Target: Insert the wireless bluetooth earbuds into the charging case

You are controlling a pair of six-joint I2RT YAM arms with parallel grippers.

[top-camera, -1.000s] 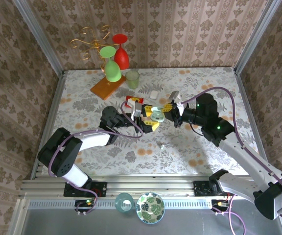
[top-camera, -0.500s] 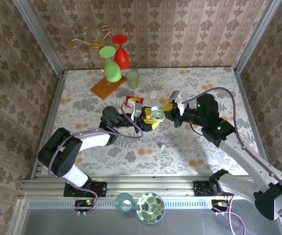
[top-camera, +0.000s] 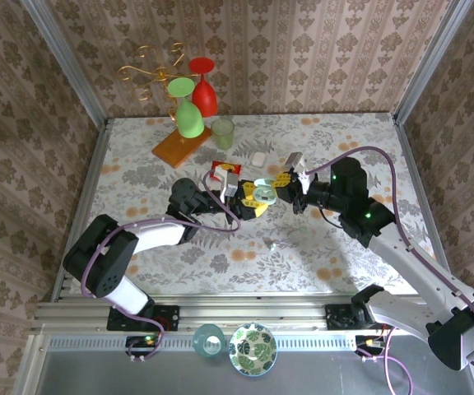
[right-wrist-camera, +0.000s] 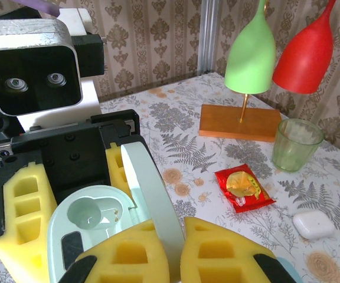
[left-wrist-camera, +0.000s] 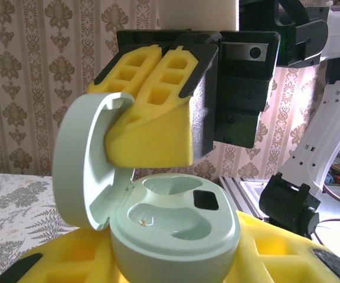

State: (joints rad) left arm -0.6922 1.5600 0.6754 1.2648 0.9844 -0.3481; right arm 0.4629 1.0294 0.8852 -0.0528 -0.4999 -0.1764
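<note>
Lid-opening seems done: charging case [left-wrist-camera: 176,247] hangs over the counter [top-camera: 303,247], left fingers [left-wrist-camera: 279,247] clamping its base, right fingers [left-wrist-camera: 152,124] pinching the raised lid [left-wrist-camera: 81,165]. Sockets [left-wrist-camera: 158,215] look empty, so next one arm must release and fetch an earbud.

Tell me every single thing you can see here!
case: one, pale green, open, mid-table between the two end effectors
green glass: one, upside down on the stand
red glass: one, upside down on the stand
stand: one, gold wire on a wooden base, far left
cup: one, clear green, beside the stand
packet: one, red, near the cup
small box: one, white, right of the packet
bowl: one, leafy green pattern, near ledge
table: one, floral
left end effector: yellow pads, shut on the case base
right end effector: yellow pads, shut on the case lid
</note>
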